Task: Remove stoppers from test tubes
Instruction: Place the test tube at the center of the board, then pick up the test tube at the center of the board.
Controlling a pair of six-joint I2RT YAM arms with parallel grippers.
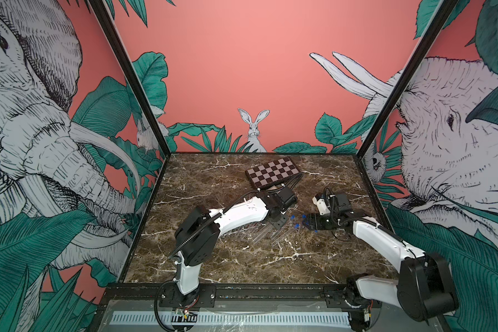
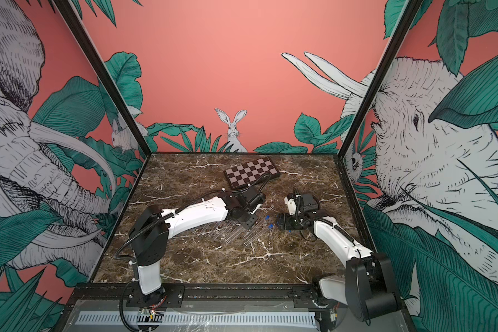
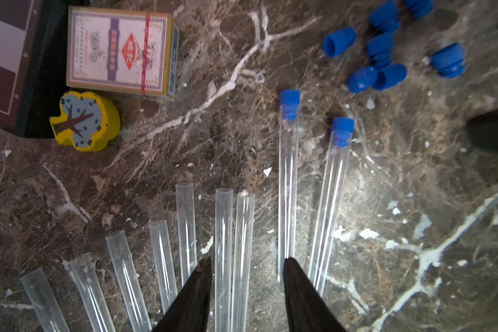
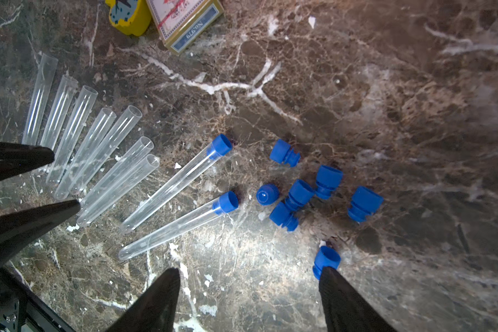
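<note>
Tubes (image 4: 69,138) lie fanned on marble (image 4: 414,109), two capped, loose stoppers (image 4: 301,192) beside; left gripper (image 3: 247,262) and right gripper (image 4: 250,271) gape empty.

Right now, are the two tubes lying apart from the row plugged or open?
Plugged: both tubes carry a blue stopper in the mouth.

Nine slim, clear test tubes (image 4: 102,151) lie flat on the dark marble (image 4: 414,115) before me, fanned side by side. Seven are open-mouthed. Two, set slightly apart from the rest, have bright blue stoppers (image 4: 219,146) plugged in. Seven more stoppers lie loose just beyond those capped ends — six clustered, one apart.
</note>
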